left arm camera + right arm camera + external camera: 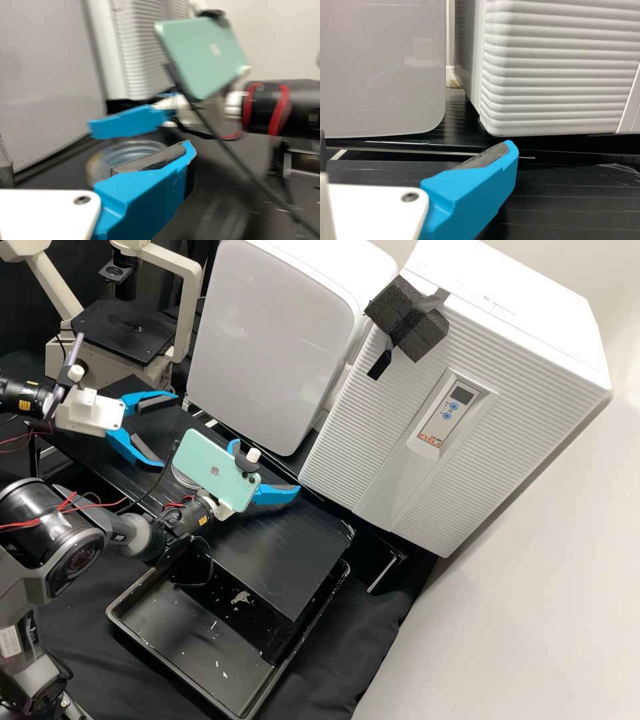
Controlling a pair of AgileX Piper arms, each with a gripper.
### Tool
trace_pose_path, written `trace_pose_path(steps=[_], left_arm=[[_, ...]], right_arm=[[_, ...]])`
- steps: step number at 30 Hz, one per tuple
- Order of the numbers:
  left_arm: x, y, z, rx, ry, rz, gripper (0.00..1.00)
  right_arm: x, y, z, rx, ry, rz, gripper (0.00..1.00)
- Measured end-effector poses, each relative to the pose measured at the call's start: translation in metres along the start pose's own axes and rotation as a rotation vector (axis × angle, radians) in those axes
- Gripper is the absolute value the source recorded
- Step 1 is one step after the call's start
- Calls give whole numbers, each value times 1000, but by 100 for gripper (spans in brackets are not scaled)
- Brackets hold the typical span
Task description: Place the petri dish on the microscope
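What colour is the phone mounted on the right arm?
The phone is pale mint green; the high view shows it best.

Right gripper (pixel 269 465) near dish (pixel 132 151), room above microscope stage (pixel 107 330)

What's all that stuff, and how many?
Petri dish: 1, clear, on bench
Bench: 1, black, middle
Microscope: 1, beige-black, back corner
Smooth box: 1, white, beside microscope
Ribbed machine: 1, white, beside smooth box
Foam: 1, dark, on ribbed machine
Tray: 1, black, by bench
Cloth: 1, black, around tray
Phones: 2, mint and lilac, on arms
Wires: several, red-black, along arms
Arms: 2, grey, high view's left
Left gripper, right gripper: 2, white-blue, above bench
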Motion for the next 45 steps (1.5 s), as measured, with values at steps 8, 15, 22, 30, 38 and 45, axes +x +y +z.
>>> trace_pose_path(steps=[8, 15, 22, 30, 38, 45], left_arm=[[23, -12, -3, -80, -31, -61, 100], [41, -18, -13, -139, 8, -98, 100], [51, -17, -16, -146, 10, -96, 100], [56, -20, -10, -144, -4, -105, 100], [56, -22, -11, -149, -1, -107, 100], [58, -26, -9, -155, -3, -112, 100]], right_arm=[[0, 0, 0, 0, 0, 0, 100], [0, 0, 0, 0, 0, 0, 100], [0, 0, 0, 0, 0, 0, 100], [0, 0, 0, 0, 0, 0, 100], [0, 0, 0, 0, 0, 0, 100], [0, 0, 0, 0, 0, 0, 100]])
